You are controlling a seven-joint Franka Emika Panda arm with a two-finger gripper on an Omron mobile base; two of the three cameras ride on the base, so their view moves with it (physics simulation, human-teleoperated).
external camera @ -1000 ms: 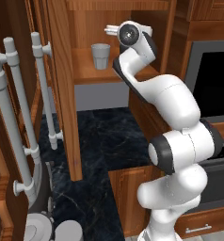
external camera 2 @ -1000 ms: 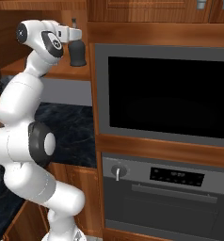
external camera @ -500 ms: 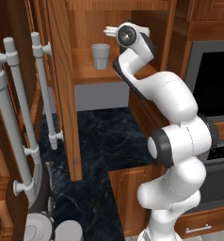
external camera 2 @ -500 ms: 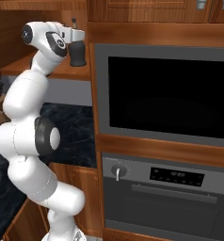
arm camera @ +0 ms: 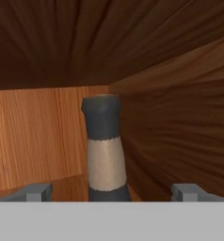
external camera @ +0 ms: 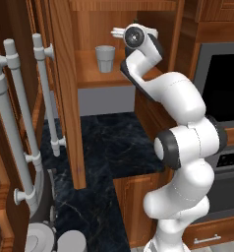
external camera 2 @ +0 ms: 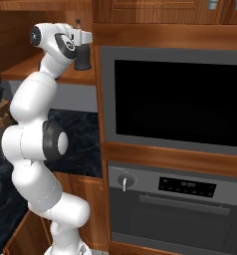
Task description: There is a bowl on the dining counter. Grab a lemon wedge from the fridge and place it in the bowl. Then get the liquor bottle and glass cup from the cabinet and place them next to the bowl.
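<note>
The liquor bottle (arm camera: 103, 146) stands in the back corner of the cabinet (external camera: 114, 78), its dark top and pale band straight ahead in the hand view. My gripper (arm camera: 113, 193) is open, with the bottle's neck between the two fingertips (arm camera: 36, 192) and a wide gap on each side. In the right base view the dark bottle (external camera 2: 82, 60) sits on the shelf just beyond my hand. The glass cup (external camera: 105, 58) stands upright on the same shelf, to the left of my hand. The bowl, lemon wedge, fridge and dining counter are out of view.
The open cabinet door (external camera: 65, 98) with long grey bar handles (external camera: 47, 98) hangs left of the arm. A black marble counter (external camera: 109, 142) lies under the shelf. A built-in microwave (external camera 2: 180, 99) and oven (external camera 2: 180, 209) fill the wall to the right.
My hand has moved a little further into the cabinet toward the bottle, and the arm's elbow has risen. The jaws stay wide. The cup and bottle have not moved.
</note>
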